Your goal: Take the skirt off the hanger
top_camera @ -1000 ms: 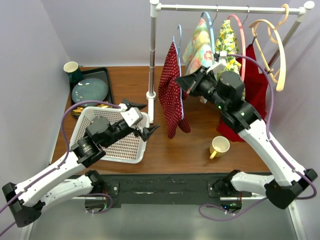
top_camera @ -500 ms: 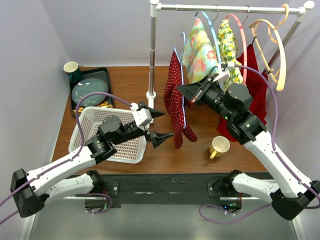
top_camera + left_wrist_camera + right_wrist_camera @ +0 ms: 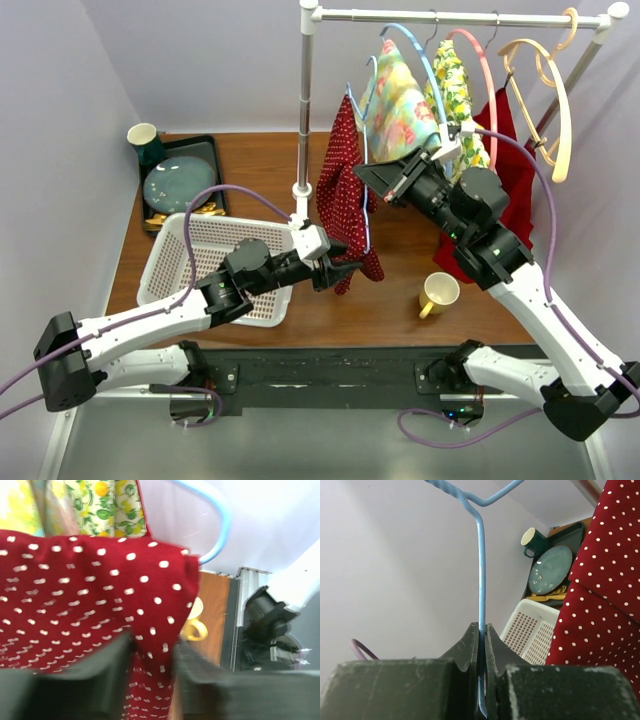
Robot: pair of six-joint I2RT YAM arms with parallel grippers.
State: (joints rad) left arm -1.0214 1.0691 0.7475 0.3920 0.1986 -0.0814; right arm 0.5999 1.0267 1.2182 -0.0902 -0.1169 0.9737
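The red white-dotted skirt (image 3: 343, 200) hangs from a thin blue wire hanger (image 3: 368, 222) held clear of the rack rail. My right gripper (image 3: 372, 178) is shut on that hanger's wire (image 3: 481, 580), which runs straight up out of the closed jaws (image 3: 481, 627); the skirt (image 3: 605, 605) fills the right of that view. My left gripper (image 3: 340, 272) is at the skirt's lower hem. In the left wrist view the skirt (image 3: 100, 605) fills the gap between its jaws (image 3: 152, 647), both fingers against the cloth.
The rack's upright pole (image 3: 304, 110) stands left of the skirt. Floral garments (image 3: 400, 100), a red garment (image 3: 515, 170) and a bare wooden hanger (image 3: 545, 90) hang to the right. A white basket (image 3: 180, 255), a yellow mug (image 3: 438, 292), a plate tray (image 3: 180, 182) and a green cup (image 3: 143, 137) sit on the table.
My left arm has reached right from over the basket to the skirt's hem, and its jaws have narrowed onto the cloth. The right gripper has held the hanger, shifting slightly.
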